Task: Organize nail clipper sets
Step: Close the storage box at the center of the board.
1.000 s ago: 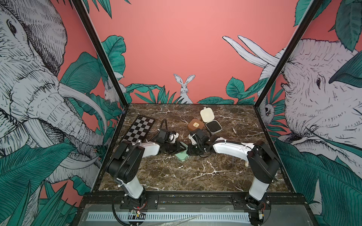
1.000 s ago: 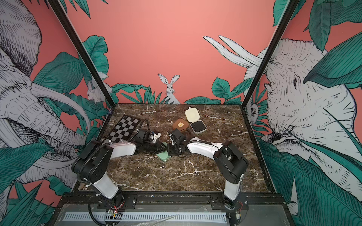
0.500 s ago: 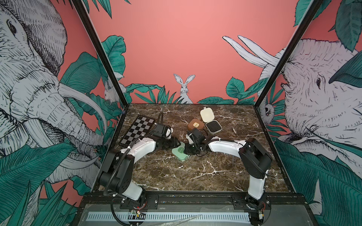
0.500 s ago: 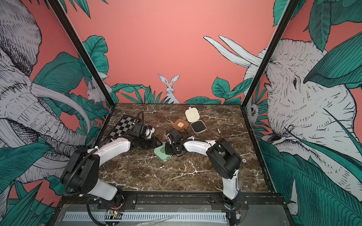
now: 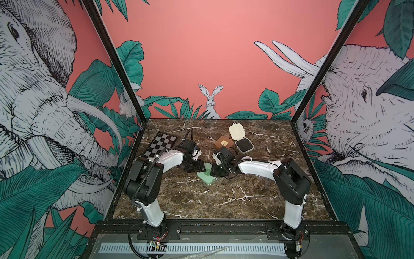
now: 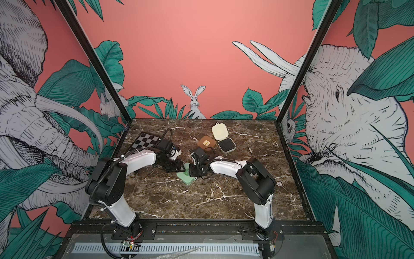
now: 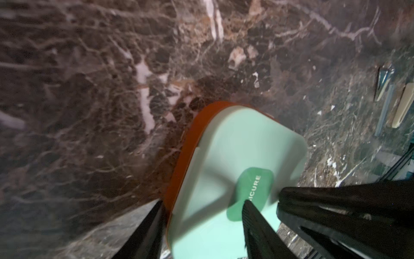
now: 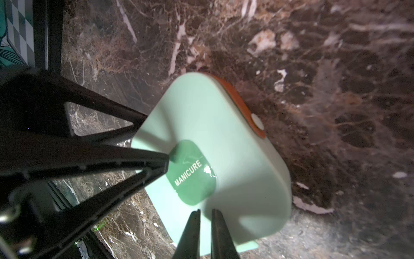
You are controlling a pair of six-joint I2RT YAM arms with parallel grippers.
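Mint case [image 5: 207, 176] mid-desk, nearest of three, wedged between both claws. Left claw [image 7: 202, 203] released: fingers [image 7: 255, 224] wide apart, one beside the orange-brown rim [image 7: 183, 157], other over the lid. Right claw [image 8: 206, 212] nearly clenched, nothing seen between its tips, resting on the lid close to the badge [image 8: 192, 172].

Step judged: pressing the lid shut or steadying the case, cannot tell which. To do well:
- Push straight down with right claw, toward the snap [image 8: 257, 121] edge.
- Keep left claw low against the rim as a stop, since likely to skate on the polished desk [image 5: 201, 201].
- Go slow, no tipping.
- Stay off the domed badge, probably slick.

Materials, near to far:
- **Mint case:** smooth matte plastic, rounded-square, shallow dished lid. Glossy darker-green badge lettered MANICURE. Small white round snap on the rim.
- **Desk:** dark brown marble look, white veins, glossy.
- **Slim tools** [image 7: 383, 85]: three, loose, seen in left wrist view, one silvery-teal, one grey, one cream. Spot on desk unclear.
- **Brown case** [image 5: 223, 142]: farther, closed, same shape, tan badge.
- **Checkerboard** [image 5: 162, 145]: flat, black-grey, off to the left.
- **Cream case** [image 5: 236, 132]: farthest, open flat, black ribbed insert [image 5: 244, 145] in base.
- **Lone tool** [image 5: 267, 149]: small, slim, on desk to the right of the cream case.
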